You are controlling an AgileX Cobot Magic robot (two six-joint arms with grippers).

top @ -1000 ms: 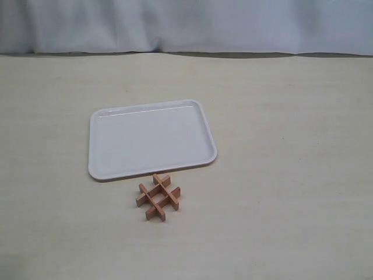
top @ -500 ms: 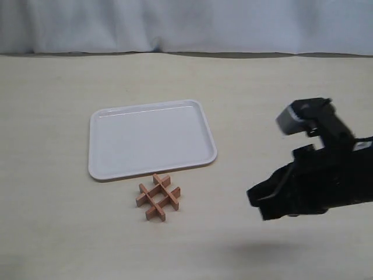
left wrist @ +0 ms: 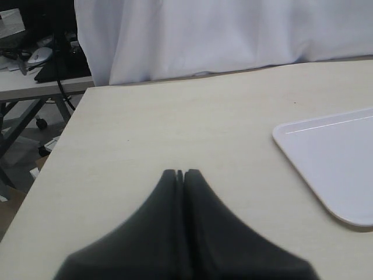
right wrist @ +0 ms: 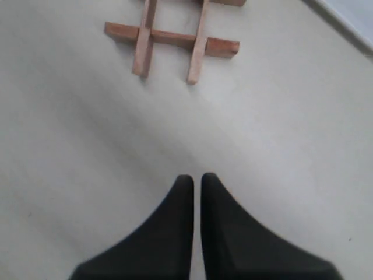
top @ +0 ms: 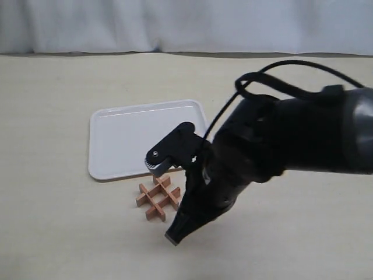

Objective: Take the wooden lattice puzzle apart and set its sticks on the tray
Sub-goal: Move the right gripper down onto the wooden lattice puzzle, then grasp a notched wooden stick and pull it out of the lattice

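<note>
The wooden lattice puzzle point(top: 157, 197) point(right wrist: 172, 39), a reddish-brown hash of four crossed sticks, lies whole on the table just in front of the white tray point(top: 125, 140). My right gripper point(top: 174, 236) point(right wrist: 197, 178) hangs shut and empty just right of and nearer than the puzzle, apart from it; the right arm covers the tray's near right corner. My left gripper point(left wrist: 180, 173) is shut on nothing, over bare table to the left of the tray point(left wrist: 332, 157); it is out of the exterior view.
A white cloth point(top: 186, 26) hangs behind the table's far edge. In the left wrist view the table's side edge point(left wrist: 58, 157) drops off toward a cluttered floor and another table.
The right arm has swept in from the right, from out of view to over the tray's near right corner, its gripper now beside the puzzle. Puzzle and tray have not moved.
</note>
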